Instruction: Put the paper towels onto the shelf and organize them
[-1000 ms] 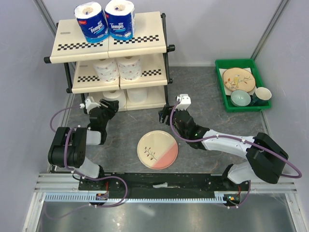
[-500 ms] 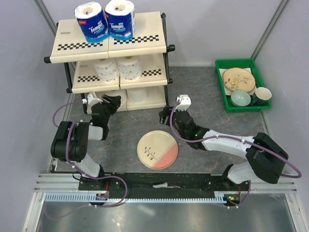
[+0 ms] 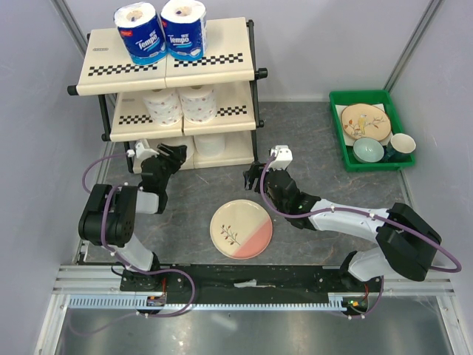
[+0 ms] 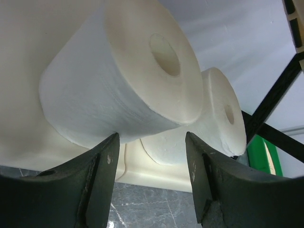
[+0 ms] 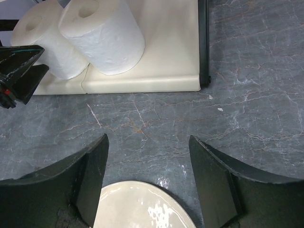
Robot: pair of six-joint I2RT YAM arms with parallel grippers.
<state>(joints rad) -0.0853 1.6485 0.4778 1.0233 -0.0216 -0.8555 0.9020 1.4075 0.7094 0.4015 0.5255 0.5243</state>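
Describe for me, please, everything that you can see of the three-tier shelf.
The shelf stands upright at the far left of the grey table. It has three cream tiers, each of two panels side by side, on a black tube frame. A black checkered stripe edges the front of the upper two tiers. Two blue-wrapped rolls sit on the top tier, one on each panel; two middle rolls and two bottom rolls, unwrapped, stand on the tiers below. The open left pincer hovers just before the bottom tier.
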